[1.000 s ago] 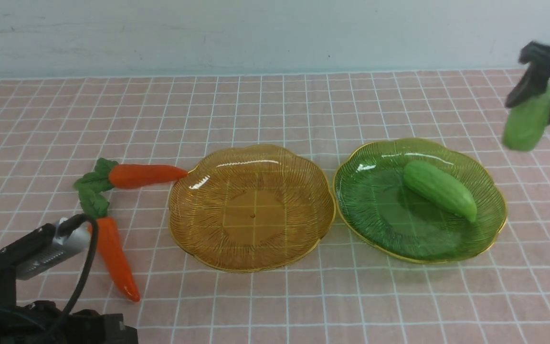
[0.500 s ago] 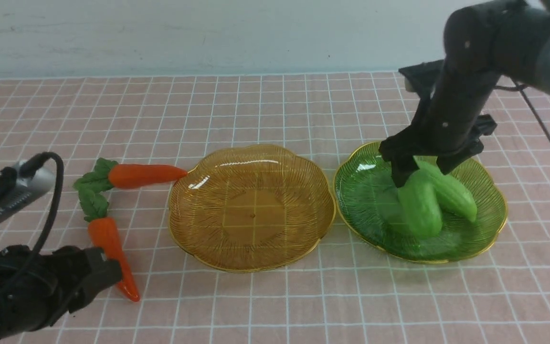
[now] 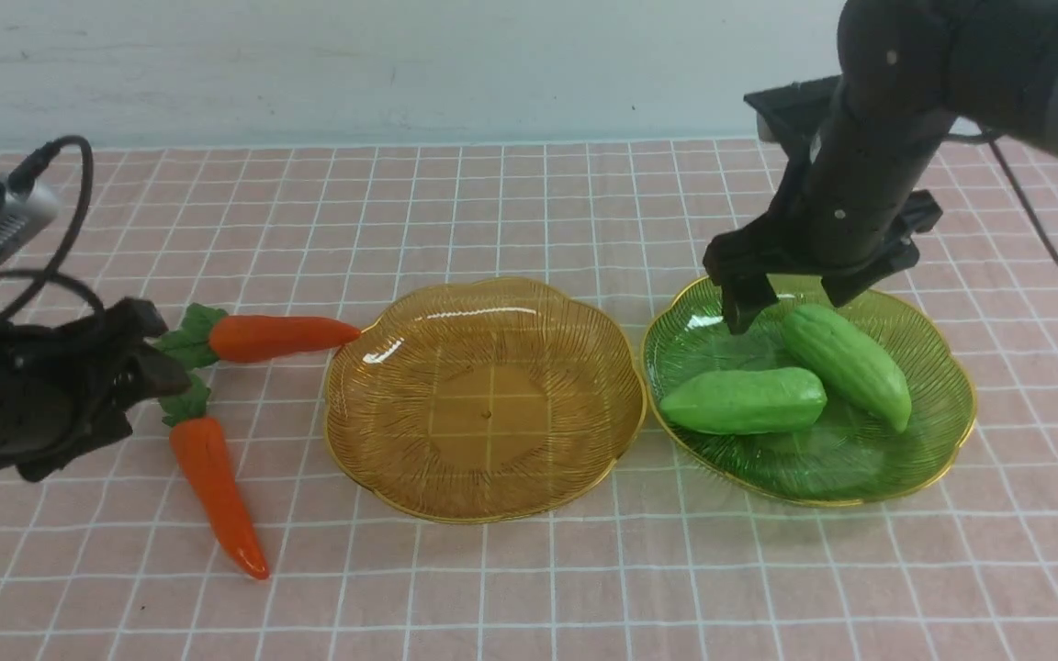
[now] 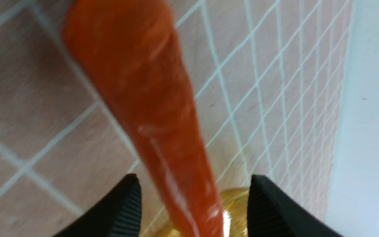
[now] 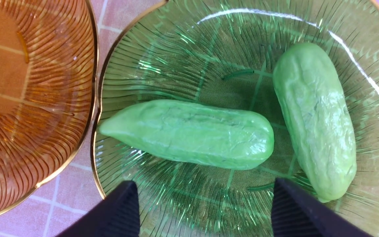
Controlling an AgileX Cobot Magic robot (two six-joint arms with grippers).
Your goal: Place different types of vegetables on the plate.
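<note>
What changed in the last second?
The right claw swung in from the right and released its gourd onto the green plate beside the other gourd. The left claw advanced, open, to the far carrot. That carrot, the near carrot and amber plate stayed put.

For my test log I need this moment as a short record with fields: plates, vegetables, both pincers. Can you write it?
amber plate: empty
green plate: left gourd and right gourd, lying flat
cloth: far carrot, tip at the amber plate's rim; near carrot
left pincer: open, by the far carrot's leafy end
right pincer: open, empty, above the green plate
</note>
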